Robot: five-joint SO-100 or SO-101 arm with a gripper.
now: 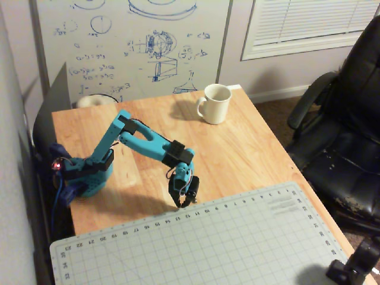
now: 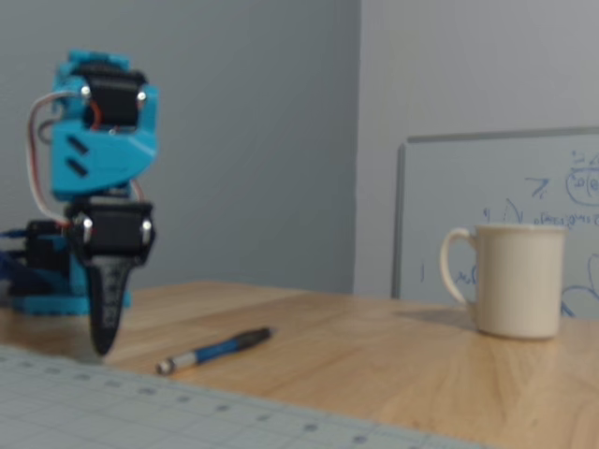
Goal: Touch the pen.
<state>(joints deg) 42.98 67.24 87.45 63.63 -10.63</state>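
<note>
The pen (image 2: pixel 217 350) is thin and dark blue-black with a small silvery tip. It lies flat on the wooden table (image 2: pixel 374 355), with the tip toward the mat. My gripper (image 2: pixel 103 341) points straight down with its jaws together and nothing in them. Its point is just above the table, a short way left of the pen's tip and apart from it. In the higher fixed view my gripper (image 1: pixel 181 200) hangs at the far edge of the cutting mat. I cannot make the pen out there; it is hidden or lost beside the gripper.
A white mug (image 1: pixel 215 103) stands at the table's far side, also seen on the right in the low fixed view (image 2: pixel 513 279). A grey cutting mat (image 1: pixel 225 243) covers the near part. The arm's base (image 1: pixel 86 172) sits left. A black office chair (image 1: pixel 347 130) is right of the table.
</note>
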